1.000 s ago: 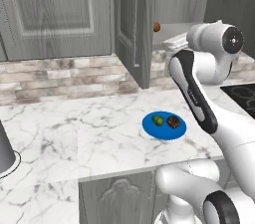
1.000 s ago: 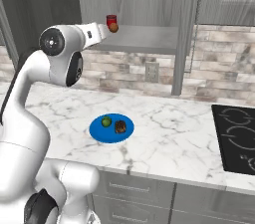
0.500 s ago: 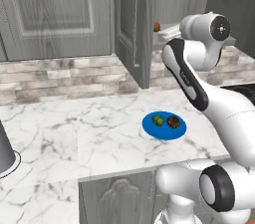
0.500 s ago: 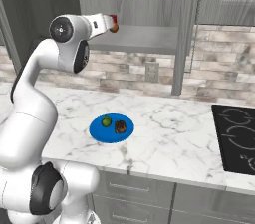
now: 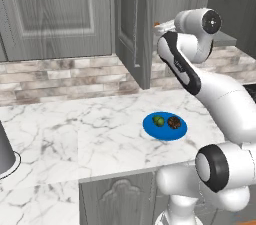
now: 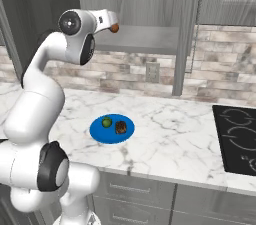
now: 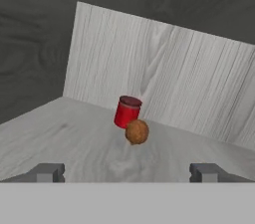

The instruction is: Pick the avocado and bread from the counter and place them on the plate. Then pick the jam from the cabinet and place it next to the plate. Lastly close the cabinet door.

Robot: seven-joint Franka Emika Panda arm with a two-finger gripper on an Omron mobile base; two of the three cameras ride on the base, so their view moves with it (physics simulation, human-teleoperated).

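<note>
The red jam (image 7: 127,111) stands on the grey shelf (image 7: 55,143) inside the cabinet, upright, near the back wall. My gripper (image 7: 127,173) is open and empty, pointing at the jar from a short way off, fingertips (image 7: 47,172) wide apart. On the counter (image 6: 165,119) lies the blue plate (image 6: 102,136) with the green avocado (image 6: 106,122) and the dark brown bread (image 6: 120,127) on it. In the left base view the plate (image 5: 165,134) sits below the cabinet door (image 5: 131,24), which stands open toward me.
An orange-brown ball (image 7: 137,132) lies on the shelf just in front of the jam, between it and my fingers. A black cooktop (image 6: 239,139) is at the counter's right. A dark cylinder (image 5: 5,151) stands at the far left.
The arm has straightened upward and pushed the hand further into the cabinet, toward the jar. The jaws stayed open. Plate and food have not moved.
</note>
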